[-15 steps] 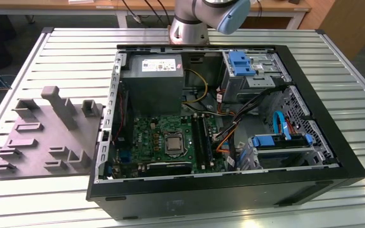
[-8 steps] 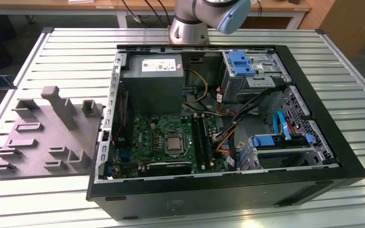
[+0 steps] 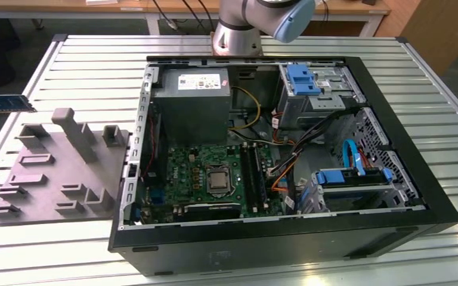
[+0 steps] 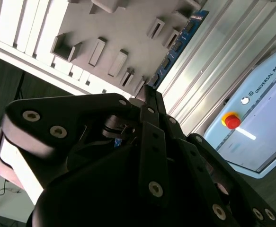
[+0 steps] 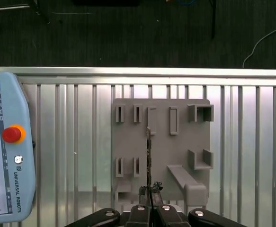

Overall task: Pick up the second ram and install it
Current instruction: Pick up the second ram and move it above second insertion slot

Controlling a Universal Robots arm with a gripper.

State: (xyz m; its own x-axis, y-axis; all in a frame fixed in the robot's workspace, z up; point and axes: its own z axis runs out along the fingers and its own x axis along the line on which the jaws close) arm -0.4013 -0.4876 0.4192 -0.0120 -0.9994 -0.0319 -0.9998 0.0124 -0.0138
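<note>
Your gripper (image 5: 149, 191) is clamped on the second ram (image 5: 148, 151), jaws pinched onto one end of the stick; in the first wrist view you get it edge-on, a thin dark strip running out from the fingertips across the grey moulded tray (image 5: 161, 151); from that angle you can't tell whether it touches the tray. Switch to the second wrist view and the second ram (image 4: 175, 45) shows its blue-green face, a row of chips along it, reaching away from the gripper (image 4: 149, 92) beside the tray's slotted corner. In the exterior view the stick (image 3: 5, 103) hangs level at the exterior view's left edge, apart from the tray (image 3: 54, 179) and above the slatted metal table (image 3: 420, 53). On the exterior view's right of the tray the computer case (image 3: 293, 241) lies open on its side; the motherboard (image 3: 189, 170) faces up inside it, with the long black memory slots (image 3: 250, 173) just beside the processor socket (image 3: 215, 179). The teach pendant (image 5: 5, 161) lies on the table near the tray, its red stop button (image 5: 13, 134) facing up.
</note>
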